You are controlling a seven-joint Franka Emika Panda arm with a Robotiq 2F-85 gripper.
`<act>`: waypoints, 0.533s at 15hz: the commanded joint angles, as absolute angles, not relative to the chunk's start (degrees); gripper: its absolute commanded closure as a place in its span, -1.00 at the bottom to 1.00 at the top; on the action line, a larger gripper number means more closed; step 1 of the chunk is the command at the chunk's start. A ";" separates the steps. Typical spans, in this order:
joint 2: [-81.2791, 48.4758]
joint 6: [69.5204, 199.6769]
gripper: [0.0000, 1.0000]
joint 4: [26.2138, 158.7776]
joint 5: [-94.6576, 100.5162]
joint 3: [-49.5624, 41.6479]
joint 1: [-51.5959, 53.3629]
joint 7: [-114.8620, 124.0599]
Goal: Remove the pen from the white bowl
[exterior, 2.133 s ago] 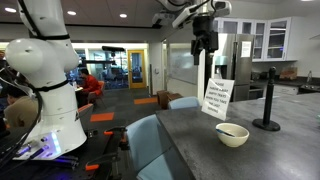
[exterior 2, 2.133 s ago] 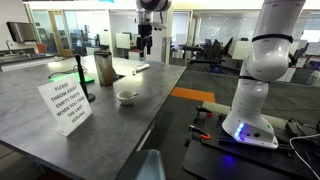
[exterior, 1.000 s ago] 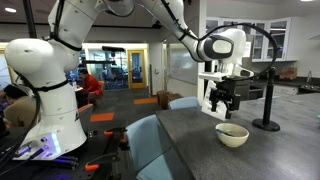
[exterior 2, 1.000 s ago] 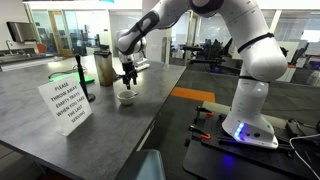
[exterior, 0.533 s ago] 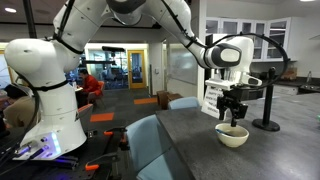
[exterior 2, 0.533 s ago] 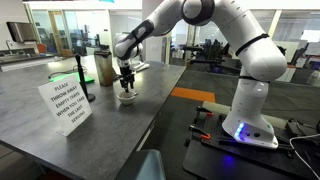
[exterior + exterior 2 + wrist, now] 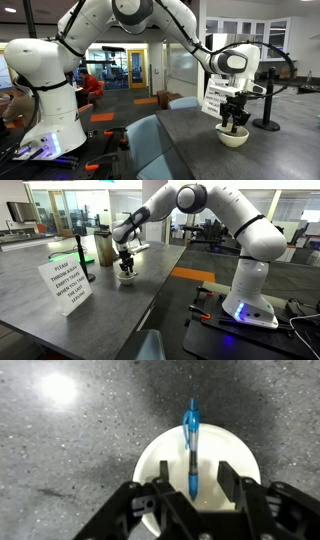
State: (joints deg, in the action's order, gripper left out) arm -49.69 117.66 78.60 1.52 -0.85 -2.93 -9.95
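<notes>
The white bowl point(image 7: 170, 465) sits on the dark grey speckled counter. It also shows in both exterior views point(image 7: 234, 138) point(image 7: 127, 278). A blue pen point(image 7: 191, 445) lies in it, one end resting on the far rim. My gripper point(image 7: 194, 488) is open and hangs just over the bowl, one finger on each side of the pen's near end, not touching it. In both exterior views the gripper point(image 7: 235, 122) point(image 7: 126, 266) reaches down into the bowl's mouth, and the pen is mostly hidden there.
A printed paper sign point(image 7: 64, 283) point(image 7: 216, 98) stands on the counter. A black post with a round base point(image 7: 267, 105) point(image 7: 83, 260) stands near the bowl. A tall brown container point(image 7: 104, 249) stands behind it. The counter edge point(image 7: 165, 125) lies toward the blue chairs point(image 7: 152, 148).
The arm has swung down from high above the counter to the bowl. Over the last half second the gripper dropped the last bit into the bowl's mouth.
</notes>
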 commanded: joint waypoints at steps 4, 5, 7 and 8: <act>-54.00 111.41 -0.01 71.90 1.81 -0.21 -3.62 -10.83; -54.39 111.02 0.03 71.50 1.84 -0.23 -3.62 -10.82; -55.15 110.30 0.12 70.62 1.89 -0.26 -3.65 -10.85; -55.43 110.08 0.13 70.29 1.88 -0.25 -3.66 -10.86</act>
State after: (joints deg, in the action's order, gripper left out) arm -53.87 113.26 73.46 1.52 -0.83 -3.13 -9.95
